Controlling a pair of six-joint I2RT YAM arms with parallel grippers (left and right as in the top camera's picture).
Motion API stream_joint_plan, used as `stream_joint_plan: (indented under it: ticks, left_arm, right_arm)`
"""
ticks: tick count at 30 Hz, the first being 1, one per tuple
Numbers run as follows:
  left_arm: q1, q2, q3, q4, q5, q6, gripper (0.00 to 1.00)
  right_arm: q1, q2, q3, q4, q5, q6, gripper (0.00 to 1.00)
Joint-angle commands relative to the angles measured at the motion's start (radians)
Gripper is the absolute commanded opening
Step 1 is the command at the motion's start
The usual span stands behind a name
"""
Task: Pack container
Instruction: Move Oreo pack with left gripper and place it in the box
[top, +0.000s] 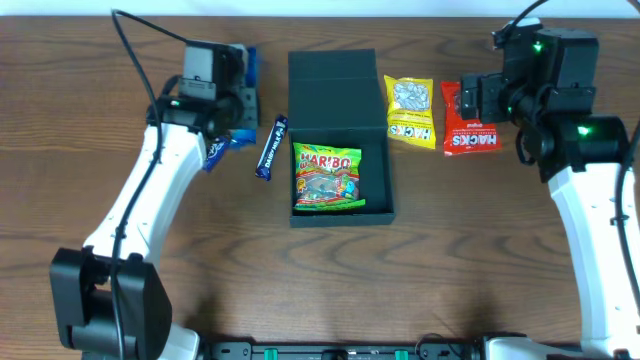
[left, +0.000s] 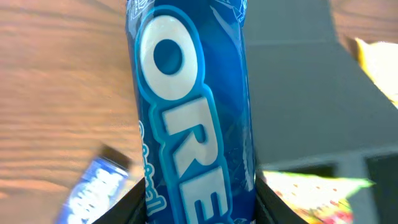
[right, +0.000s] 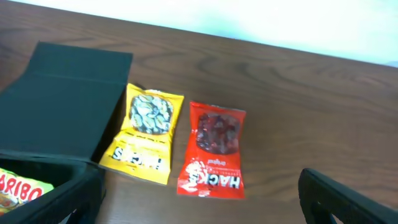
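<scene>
The container, a dark teal-green, matte, square rigid box, sits at the centre of the overhead frame on the brown wooden desk. Its flap lid is folded open toward the top, and a green Haribo sweet bag lies inside. It looks stiff, light and grippy; the lid's free edge seems the best hold. The left claw clamps a blue Oreo packet; the right claw gapes wide, empty.

- Oreo pack fills the left wrist view, both ends cut off
- Left claw's fingers show only as dark slivers at that view's bottom edge
- Blue bar there is blurred, print unreadable
- Right wrist view crops the container, leaving one corner of the Haribo bag
- Right claw's fingers are blurred and cut off below
</scene>
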Motion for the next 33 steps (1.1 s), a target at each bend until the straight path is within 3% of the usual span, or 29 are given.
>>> stream_joint_plan:
  ticks: [1, 7, 11, 17, 23, 33]
  left_arm:
    - [-0.064, -0.019, 0.023, -0.025, 0.071, -0.104, 0.18]
    - [-0.212, -0.018, 0.023, -0.045, 0.072, -0.158, 0.16]
    - [-0.303, -0.016, 0.023, -0.053, 0.072, -0.306, 0.09]
    - [-0.41, 0.026, 0.023, -0.05, 0.058, -0.497, 0.08]
    - [-0.477, 0.077, 0.023, -0.009, 0.057, -0.528, 0.08]
    - [-0.508, 0.137, 0.022, 0.013, 0.063, -0.691, 0.08]
  right_arm:
    - [-0.017, -0.018, 0.012, -0.011, 0.005, 0.021, 0.99]
    - [-0.019, -0.018, 0.012, -0.026, 0.006, 0.038, 0.99]
    - [-0.02, -0.018, 0.012, -0.037, 0.005, 0.038, 0.99]
    - [-0.02, -0.018, 0.012, -0.059, 0.005, 0.038, 0.99]
    - [-0.02, -0.017, 0.012, -0.076, 0.005, 0.038, 0.99]
    - [-0.02, -0.017, 0.012, -0.107, 0.005, 0.038, 0.99]
